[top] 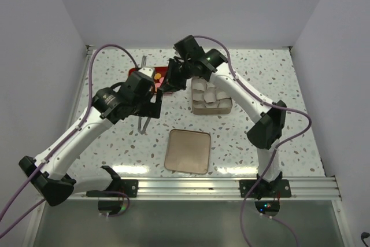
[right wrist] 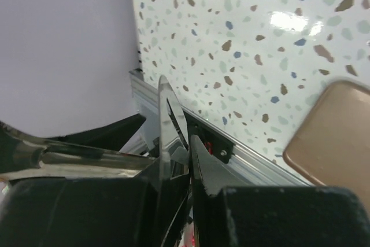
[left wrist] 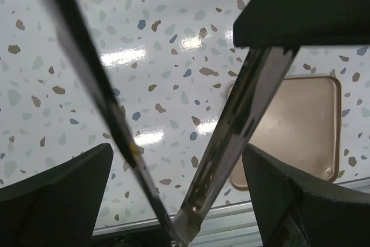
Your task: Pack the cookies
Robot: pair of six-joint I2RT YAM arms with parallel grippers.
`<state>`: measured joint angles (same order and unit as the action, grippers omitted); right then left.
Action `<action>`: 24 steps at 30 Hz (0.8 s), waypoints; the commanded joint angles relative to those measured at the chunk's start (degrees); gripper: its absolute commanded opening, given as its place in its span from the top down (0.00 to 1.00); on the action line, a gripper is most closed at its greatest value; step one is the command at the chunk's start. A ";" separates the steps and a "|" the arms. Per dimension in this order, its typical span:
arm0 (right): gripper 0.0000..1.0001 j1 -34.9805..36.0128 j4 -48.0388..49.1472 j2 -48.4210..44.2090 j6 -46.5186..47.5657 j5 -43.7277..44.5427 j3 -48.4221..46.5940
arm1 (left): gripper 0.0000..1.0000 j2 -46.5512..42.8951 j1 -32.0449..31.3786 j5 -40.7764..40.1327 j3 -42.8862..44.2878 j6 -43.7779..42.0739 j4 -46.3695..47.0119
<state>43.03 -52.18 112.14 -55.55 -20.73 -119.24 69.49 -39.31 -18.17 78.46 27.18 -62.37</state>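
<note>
On the tray (top: pixel 133 72) cookies (top: pixel 156 76) sit unpacked, I judge; left gripper (left wrist: pixel 176 192) spread, right gripper (right wrist: pixel 182 154) pressed shut.

No legible text, no labels or brands, no numbers, no signs in any view

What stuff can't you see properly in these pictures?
Cookies: top view, left arm and right arm cover most of the red tray; too small to count.
Red tray, left wrist view: cut off by the top edge.
Right gripper: right wrist view, its dark body hides whether it pinches anything.
</note>
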 commanded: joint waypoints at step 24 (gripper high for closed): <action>1.00 -5.32 -18.84 16.53 2.46 -2.29 -20.60 | 0.00 7.93 -9.55 -16.01 2.66 3.23 2.87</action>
<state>37.54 -69.10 128.51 -52.53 -20.60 -137.10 75.72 -46.00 -31.42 77.71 29.02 -61.91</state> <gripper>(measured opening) 0.080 0.999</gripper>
